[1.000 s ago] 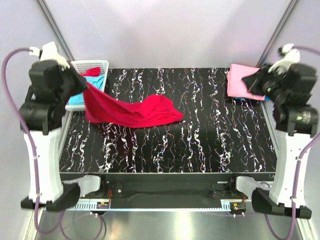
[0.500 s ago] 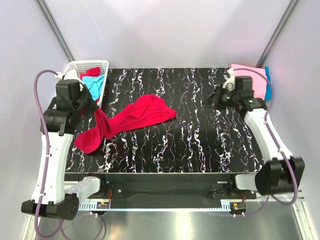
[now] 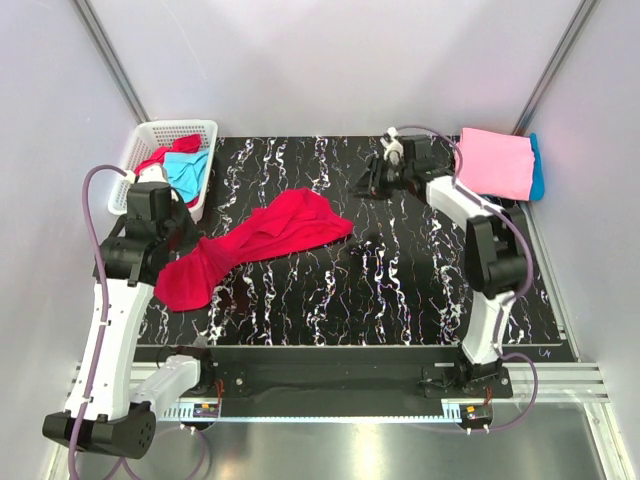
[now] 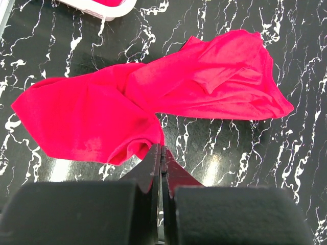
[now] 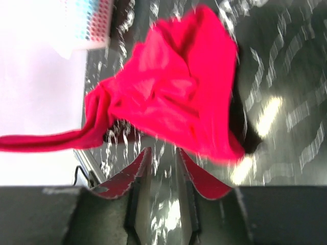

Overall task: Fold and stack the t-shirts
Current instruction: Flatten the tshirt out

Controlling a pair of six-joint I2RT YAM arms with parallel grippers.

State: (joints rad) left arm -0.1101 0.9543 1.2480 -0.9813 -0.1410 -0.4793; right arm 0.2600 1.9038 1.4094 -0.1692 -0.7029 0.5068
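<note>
A crimson t-shirt lies crumpled and stretched across the left half of the black marble table. Its near-left end is bunched at the table's left edge. My left gripper is shut on an edge of that end. A folded pink t-shirt rests at the back right, with a turquoise t-shirt showing under it. My right gripper hovers over the back centre, right of the crimson shirt, open with nothing between its fingers.
A white lattice basket stands at the back left corner with red cloth and turquoise cloth in it. Metal frame posts rise at both back corners.
My left arm came down and forward, dragging the crimson shirt's end to the left front. My right arm swung from the pink stack to the back centre and its jaws opened.
</note>
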